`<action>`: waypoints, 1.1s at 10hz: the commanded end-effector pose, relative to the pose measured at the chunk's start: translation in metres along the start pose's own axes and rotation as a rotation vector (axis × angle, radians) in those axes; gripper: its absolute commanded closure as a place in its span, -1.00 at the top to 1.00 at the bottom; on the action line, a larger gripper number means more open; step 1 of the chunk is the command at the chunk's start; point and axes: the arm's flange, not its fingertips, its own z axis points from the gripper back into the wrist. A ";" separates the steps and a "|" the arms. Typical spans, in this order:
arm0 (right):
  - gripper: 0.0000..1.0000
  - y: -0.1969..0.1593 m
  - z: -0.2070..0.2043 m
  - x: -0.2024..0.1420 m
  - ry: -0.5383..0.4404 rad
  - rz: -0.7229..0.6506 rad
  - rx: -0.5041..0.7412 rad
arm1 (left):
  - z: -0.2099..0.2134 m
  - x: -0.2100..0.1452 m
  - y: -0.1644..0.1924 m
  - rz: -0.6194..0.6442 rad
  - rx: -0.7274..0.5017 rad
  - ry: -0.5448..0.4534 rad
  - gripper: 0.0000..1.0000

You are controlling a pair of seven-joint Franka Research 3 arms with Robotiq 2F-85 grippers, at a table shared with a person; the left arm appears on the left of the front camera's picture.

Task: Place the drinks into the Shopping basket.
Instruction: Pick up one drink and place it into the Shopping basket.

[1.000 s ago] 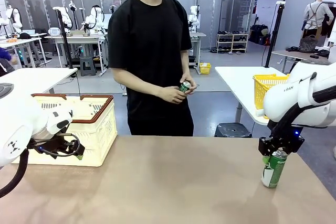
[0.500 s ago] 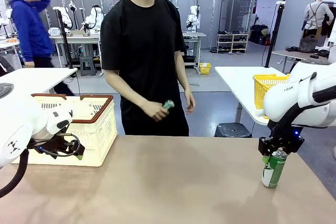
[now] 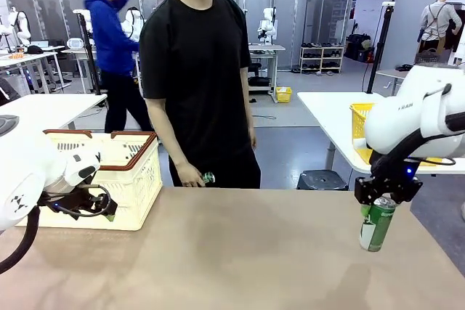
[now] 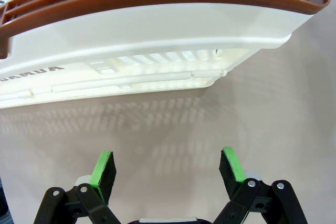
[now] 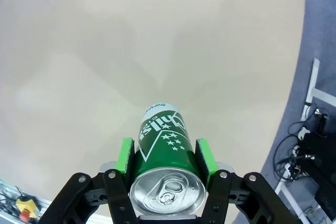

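Observation:
My right gripper (image 3: pixel 381 200) is shut on the top of the green can with white markings (image 3: pixel 375 226) and holds it just above the table at the right. In the right wrist view the green pads (image 5: pixel 125 157) clamp both sides of the green can (image 5: pixel 164 139) under its silver top. The person's hand holds a second small can (image 3: pixel 208 178) at the table's far edge; its colour is hard to tell. The cream-white Shopping basket (image 3: pixel 138 179) with the reddish-brown rim stands at the left. My left gripper (image 3: pixel 102 210) hangs open beside the Shopping basket's near wall (image 4: pixel 157 35), with nothing between its fingers (image 4: pixel 104 168).
The person in black stands at the middle of the far edge. A bright yellow basket (image 3: pixel 358 118) sits on another table behind my right arm. Bare brown tabletop (image 3: pixel 247 252) stretches between the basket and the can.
My right gripper has lifted the green can off the table. The person has lowered the hand with the other can to the table's far edge. My left arm has stayed still.

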 end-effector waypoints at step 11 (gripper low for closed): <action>0.15 0.037 0.067 -0.026 -0.066 0.017 -0.026 | -0.002 0.000 -0.001 0.000 -0.003 -0.010 1.00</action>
